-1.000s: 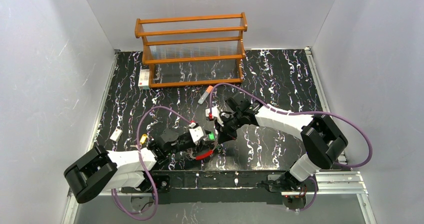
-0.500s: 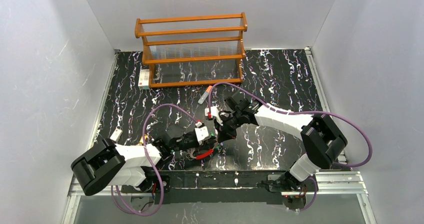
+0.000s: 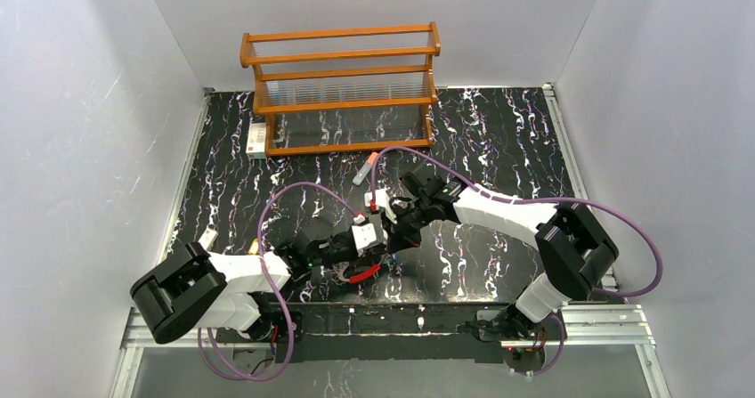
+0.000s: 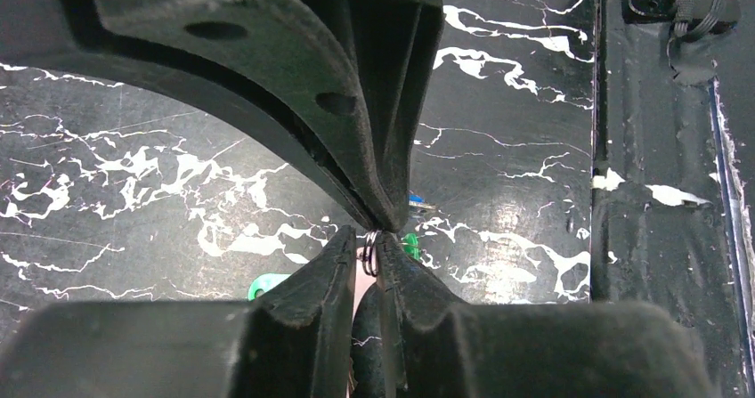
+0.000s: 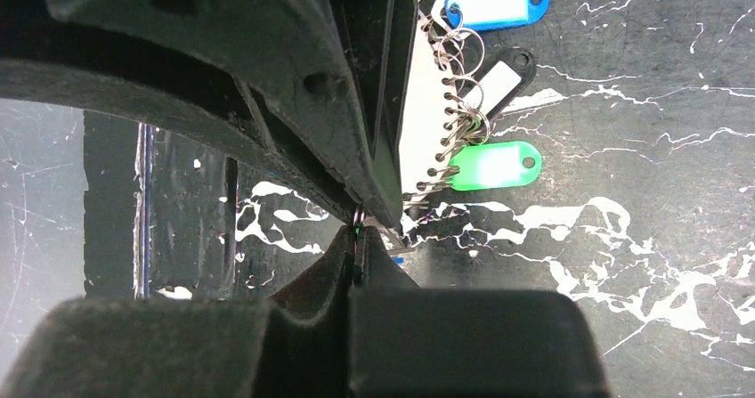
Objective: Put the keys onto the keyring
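Both grippers meet tip to tip at the table's near centre. My left gripper point(image 4: 367, 243) point(image 3: 374, 241) is shut on a small double-wire metal ring point(image 4: 369, 252). Opposite it, my right gripper point(image 5: 358, 234) point(image 3: 392, 234) is shut on a thin wire ring point(image 5: 358, 222) at what looks like the same spot. The keyring's red section point(image 3: 361, 276) lies on the table just below them. Blue point(image 5: 495, 2), black point(image 5: 500, 81) and green point(image 5: 495, 166) keys lie beside the right fingers, their rings bunched along a whitish strip point(image 5: 424, 104). A yellow key point(image 3: 255, 247) lies apart on the left.
A wooden rack point(image 3: 343, 86) stands at the back. A grey stick with an orange cap point(image 3: 363, 168) lies behind the grippers. A small white tag point(image 3: 207, 238) lies at the left edge. The metal frame rail point(image 3: 570, 313) runs along the near edge.
My left arm has reached right and forward to the right gripper's tip, and its jaws have closed onto the small ring. The right arm has stayed put.
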